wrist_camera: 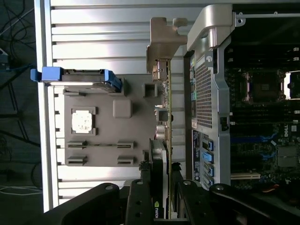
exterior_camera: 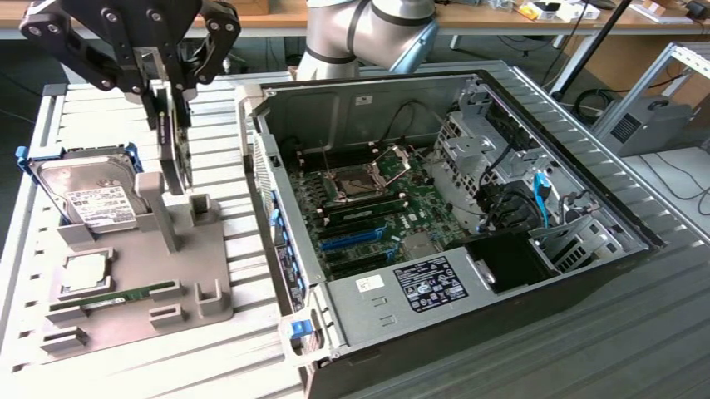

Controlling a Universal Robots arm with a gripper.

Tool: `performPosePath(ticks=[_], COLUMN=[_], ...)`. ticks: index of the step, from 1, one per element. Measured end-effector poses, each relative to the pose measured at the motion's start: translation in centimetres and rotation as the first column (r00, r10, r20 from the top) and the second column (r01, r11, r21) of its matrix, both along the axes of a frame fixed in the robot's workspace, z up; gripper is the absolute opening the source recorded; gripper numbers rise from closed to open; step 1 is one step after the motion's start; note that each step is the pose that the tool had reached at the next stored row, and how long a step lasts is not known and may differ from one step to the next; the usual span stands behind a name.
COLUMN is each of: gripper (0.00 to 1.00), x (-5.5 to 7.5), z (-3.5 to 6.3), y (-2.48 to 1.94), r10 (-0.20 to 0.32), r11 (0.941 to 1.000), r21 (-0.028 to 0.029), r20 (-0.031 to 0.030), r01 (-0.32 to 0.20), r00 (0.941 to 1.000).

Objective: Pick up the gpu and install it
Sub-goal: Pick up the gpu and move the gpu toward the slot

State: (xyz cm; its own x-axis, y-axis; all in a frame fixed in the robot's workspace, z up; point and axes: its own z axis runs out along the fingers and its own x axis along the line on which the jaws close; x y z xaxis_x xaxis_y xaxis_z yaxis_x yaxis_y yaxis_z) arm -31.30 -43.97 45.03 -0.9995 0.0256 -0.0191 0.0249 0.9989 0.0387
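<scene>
Single-arm workcell, gpu pick-up stage. The black, link-fingered gripper (exterior_camera: 166, 83) hangs at the far end of the exterior view's left, its fingers pressed against the two faces of the gpu (exterior_camera: 175, 150), a slim dark circuit card with a black cooler and a silver end bracket. The card stands on edge, upright, over the grey moulded fixture (exterior_camera: 145, 266). Its lower end is above the fixture's slotted posts, and it has cleared them. Just left of the card, a boxy silver hard drive (exterior_camera: 95, 199) with a white label leans in a blue plastic carrier (exterior_camera: 22, 158). Nearer on the fixture lie a square silver processor chip (exterior_camera: 86, 273) and a narrow green memory stick (exterior_camera: 133, 295). To the right, an open grey metal computer case (exterior_camera: 367, 83) exposes its green motherboard (exterior_camera: 372, 212). All rest on a slatted aluminium table (exterior_camera: 654, 332).
</scene>
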Motion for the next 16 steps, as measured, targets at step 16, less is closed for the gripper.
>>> performPosePath(ticks=[16], gripper=[0.27], x=[5.2], z=[0.00], y=[0.00], r10=[0.000], r11=[1.0000], r21=[0.0000], r20=[0.0000], r01=[0.000], r00=[1.0000])
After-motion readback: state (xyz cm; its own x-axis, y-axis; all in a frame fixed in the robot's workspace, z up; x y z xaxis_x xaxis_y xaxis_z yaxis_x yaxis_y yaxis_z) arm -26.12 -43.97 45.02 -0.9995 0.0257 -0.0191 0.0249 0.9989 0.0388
